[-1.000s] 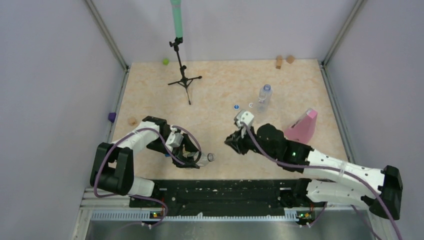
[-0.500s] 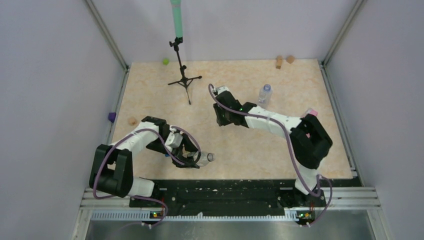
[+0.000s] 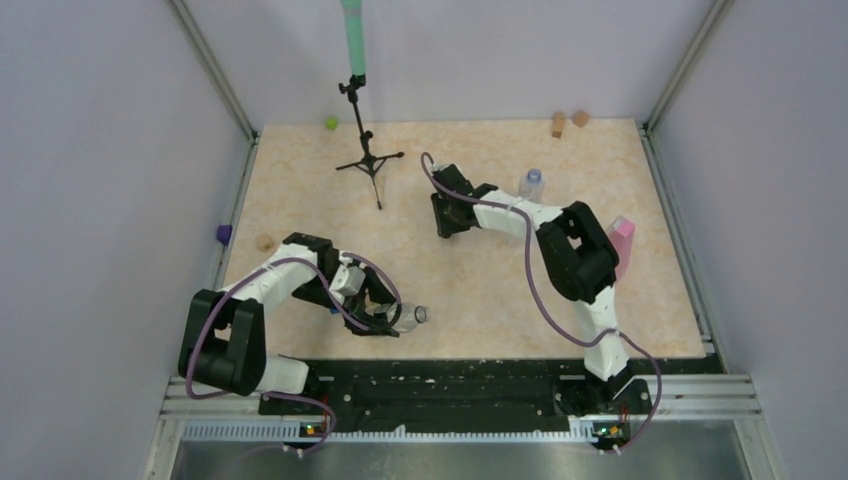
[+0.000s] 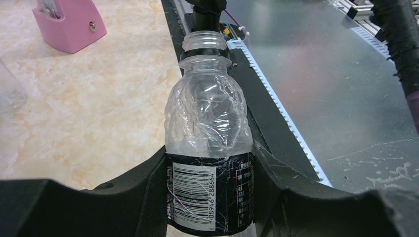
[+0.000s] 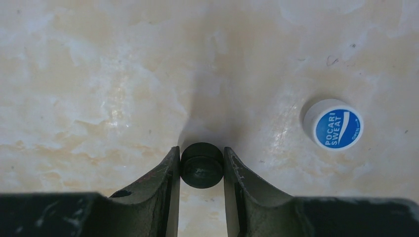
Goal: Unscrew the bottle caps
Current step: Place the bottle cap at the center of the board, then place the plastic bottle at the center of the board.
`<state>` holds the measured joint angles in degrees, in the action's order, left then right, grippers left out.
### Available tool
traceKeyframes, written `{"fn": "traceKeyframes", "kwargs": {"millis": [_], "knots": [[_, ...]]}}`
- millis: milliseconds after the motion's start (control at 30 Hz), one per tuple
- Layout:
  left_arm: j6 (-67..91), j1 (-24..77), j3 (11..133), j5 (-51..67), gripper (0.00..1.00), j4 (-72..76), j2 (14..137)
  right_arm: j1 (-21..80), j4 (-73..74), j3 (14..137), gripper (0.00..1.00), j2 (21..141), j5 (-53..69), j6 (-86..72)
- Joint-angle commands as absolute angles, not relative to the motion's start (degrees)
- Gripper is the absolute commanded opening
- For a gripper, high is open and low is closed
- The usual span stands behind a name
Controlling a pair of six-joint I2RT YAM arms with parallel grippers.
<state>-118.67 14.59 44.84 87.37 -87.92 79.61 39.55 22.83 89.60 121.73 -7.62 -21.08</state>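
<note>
My left gripper (image 3: 385, 318) is shut on a clear bottle (image 3: 407, 318) with a black label, near the table's front edge. In the left wrist view this bottle (image 4: 208, 118) sits between the jaws and its threaded neck (image 4: 204, 42) is bare, with no cap on it. My right gripper (image 3: 447, 220) reaches over the table's middle, shut on a black cap (image 5: 201, 165) just above the surface. A blue-topped white cap (image 5: 333, 124) lies to its right. A second bottle (image 3: 529, 190) stands upright behind the right arm, capped.
A pink wedge (image 3: 622, 240) stands at the right, partly behind the right arm. A small tripod stand (image 3: 368, 160) is at the back left. Small blocks lie along the edges: green (image 3: 330, 123), tan (image 3: 558, 124), purple (image 3: 223, 234). The metal rail (image 4: 346, 98) runs beside the held bottle.
The right arm has swung from the table's middle toward the back, its gripper now over the spot where loose caps lay. The left arm and its bottle have stayed put.
</note>
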Motion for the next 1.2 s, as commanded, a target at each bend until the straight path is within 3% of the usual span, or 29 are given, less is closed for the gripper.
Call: {"fn": "traceKeyframes", "kwargs": {"millis": [0, 67, 233, 533, 800, 900, 1167], "knots": [[-133.0, 14.3, 45.3, 96.2, 0.01, -91.0, 78.7, 39.3, 24.6, 94.2, 0.36, 122.3, -7.1, -19.9], [-133.1, 14.3, 45.1, 96.3, 0.01, -91.0, 78.8, 39.3, 25.8, 94.9, 0.47, 121.9, -7.1, -19.7], [-133.1, 14.3, 45.2, 96.3, 0.01, -91.0, 78.9, 39.4, 24.5, 91.7, 0.57, 114.8, -3.5, -19.0], [-134.2, 14.2, 44.5, 96.2, 0.01, -91.0, 80.2, 44.5, 19.0, 75.4, 0.58, 89.4, -1.3, -19.8], [-134.1, 14.2, 44.5, 96.3, 0.01, -91.0, 80.2, 49.2, -3.5, 47.7, 0.60, 62.6, 5.6, -29.5], [-134.1, 14.1, 44.7, 96.2, 0.01, -91.0, 80.7, 53.0, -5.9, 45.1, 0.61, 58.9, 8.4, -29.8], [-134.2, 13.8, 45.0, 96.2, 0.01, -91.0, 81.6, 66.8, -0.2, 50.1, 0.64, 61.3, -3.0, -26.1]]}}
